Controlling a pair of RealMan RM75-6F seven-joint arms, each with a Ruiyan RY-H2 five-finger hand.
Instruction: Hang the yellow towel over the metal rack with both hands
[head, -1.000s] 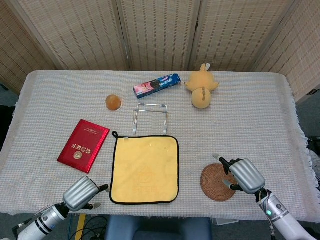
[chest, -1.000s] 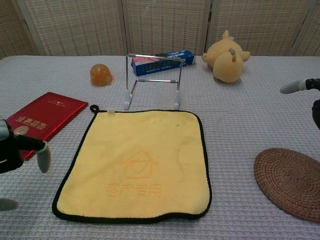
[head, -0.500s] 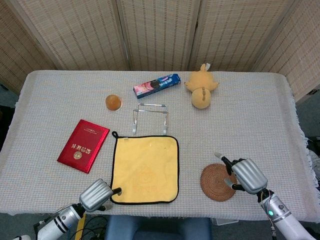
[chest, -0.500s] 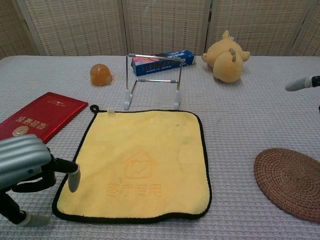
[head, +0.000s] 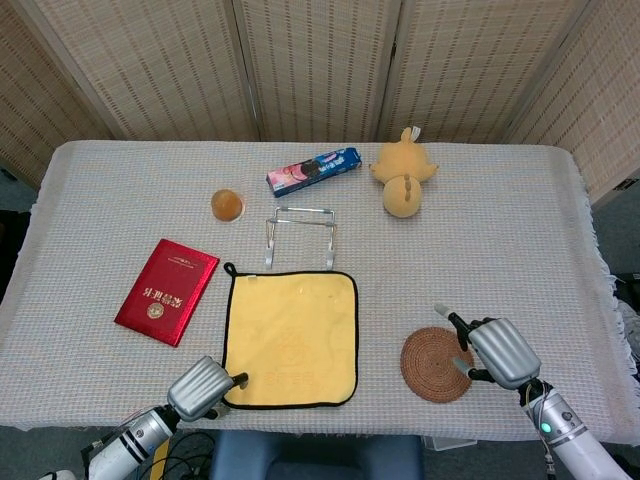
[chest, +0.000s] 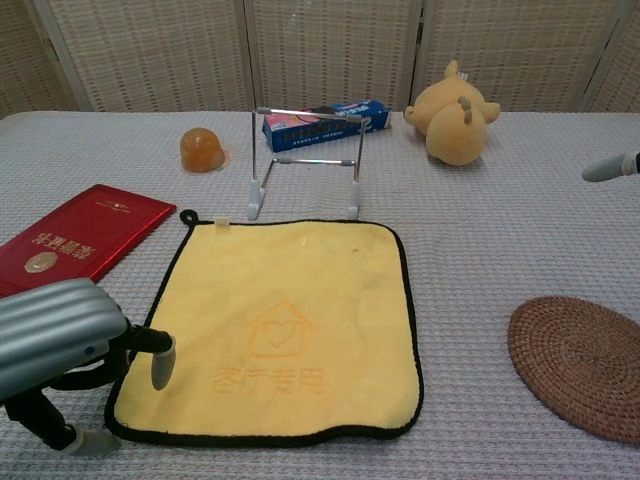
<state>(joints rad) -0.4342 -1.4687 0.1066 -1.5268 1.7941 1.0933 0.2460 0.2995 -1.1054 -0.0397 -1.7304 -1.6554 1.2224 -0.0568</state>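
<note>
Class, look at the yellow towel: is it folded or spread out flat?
Spread flat. The yellow towel lies open on the table in front of the metal rack, its whole black-edged square showing, no layers doubled over.

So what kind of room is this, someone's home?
Probably a staged test setup, not a home: one cloth-covered table fenced by woven folding screens, with unrelated props laid out, a plush toy and red booklet.
</note>
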